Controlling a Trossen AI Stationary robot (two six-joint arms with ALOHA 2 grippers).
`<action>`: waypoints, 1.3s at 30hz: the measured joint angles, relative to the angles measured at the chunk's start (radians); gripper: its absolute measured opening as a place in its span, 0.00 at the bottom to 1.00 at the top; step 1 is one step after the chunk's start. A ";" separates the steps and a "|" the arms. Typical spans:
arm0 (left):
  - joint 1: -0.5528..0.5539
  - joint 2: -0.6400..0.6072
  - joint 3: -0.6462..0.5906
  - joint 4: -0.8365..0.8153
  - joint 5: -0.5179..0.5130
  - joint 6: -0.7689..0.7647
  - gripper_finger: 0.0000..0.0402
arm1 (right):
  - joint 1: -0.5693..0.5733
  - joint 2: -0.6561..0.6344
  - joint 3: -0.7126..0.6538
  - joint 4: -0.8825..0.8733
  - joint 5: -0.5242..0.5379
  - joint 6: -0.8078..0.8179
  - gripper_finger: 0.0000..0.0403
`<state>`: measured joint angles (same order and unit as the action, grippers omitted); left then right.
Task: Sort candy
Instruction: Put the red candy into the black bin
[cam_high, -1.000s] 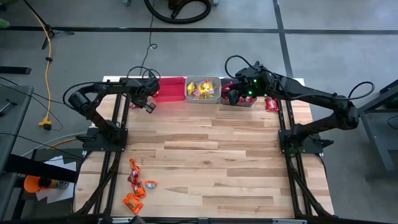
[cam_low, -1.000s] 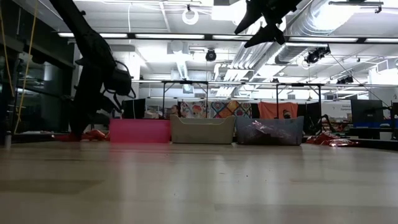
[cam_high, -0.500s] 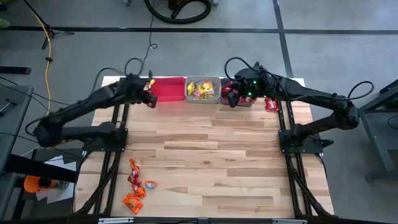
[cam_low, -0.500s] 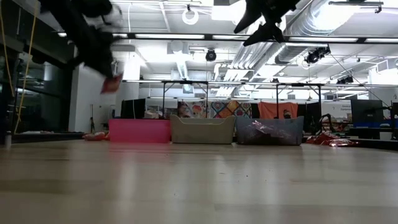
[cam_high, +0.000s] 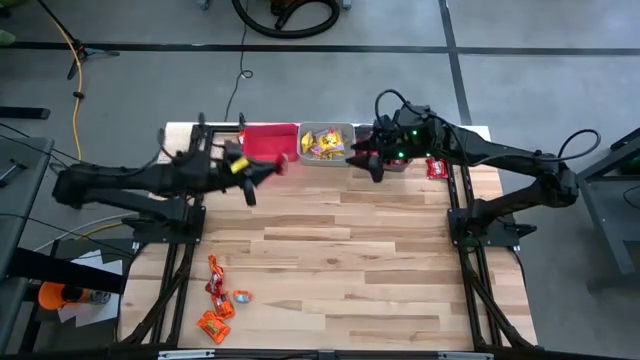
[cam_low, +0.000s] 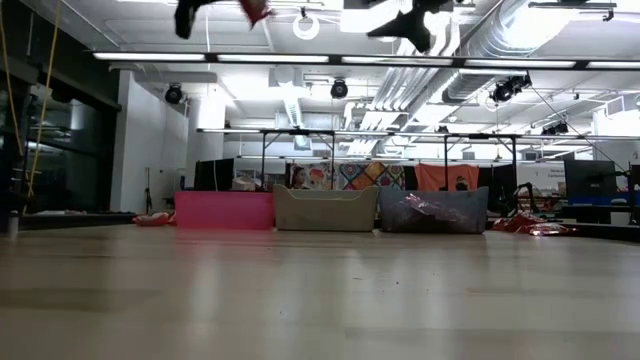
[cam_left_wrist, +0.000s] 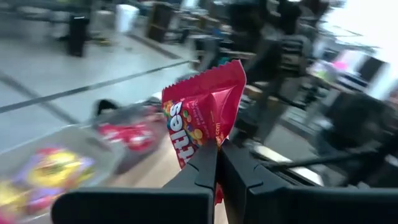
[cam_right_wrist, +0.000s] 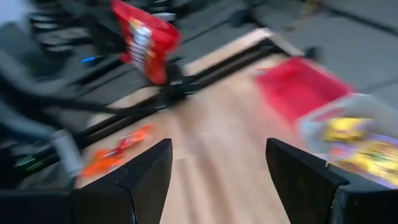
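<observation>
a: candy first. where is it all?

b: one red packet (cam_left_wrist: 205, 109) is pinched by its lower edge in the left claw (cam_left_wrist: 217, 167), held high off the desk (cam_high: 340, 250) near the far side, just in front of the red bin (cam_high: 268, 140). a loose cluster of orange and red candies (cam_high: 218, 300) lies at the desk's near left corner, well apart from the bins. the grey middle bin (cam_high: 326, 143) holds yellow packets, the dark bin (cam_high: 392, 160) sits under the right arm, and one red piece (cam_high: 437, 166) lies on the desk just beside it.

a: and the right claw?

b: the right claw (cam_right_wrist: 217, 168) stands wide with nothing between its fingers, hovering over the far edge between the middle and dark bins.

a: what could go wrong from here?

b: the grip is my worry. the claw has only a thin strip of wrapper, so a quick swing could let the packet slip or twist out and land on the desk, or in the wrong bin. the two claws are also near each other above the bins, so if both head for the same spot they could knock together. and a drop from this height could bounce off a rim.
</observation>
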<state>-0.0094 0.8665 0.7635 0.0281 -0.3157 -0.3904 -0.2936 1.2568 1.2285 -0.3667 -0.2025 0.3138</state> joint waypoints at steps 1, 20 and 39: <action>-0.029 0.023 0.000 0.035 0.000 0.010 0.00 | 0.009 0.000 0.000 0.010 -0.041 0.003 0.63; -0.026 0.425 0.144 0.309 0.066 0.162 0.00 | 0.108 -0.070 0.086 0.044 -0.132 -0.004 0.63; 0.303 1.224 0.815 0.133 0.172 0.125 0.02 | 0.104 -0.183 0.127 -0.106 0.226 -0.044 0.63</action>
<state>0.2936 2.0903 1.5786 0.1609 -0.1436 -0.2657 -0.1898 1.0743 1.3556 -0.4732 0.0233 0.2699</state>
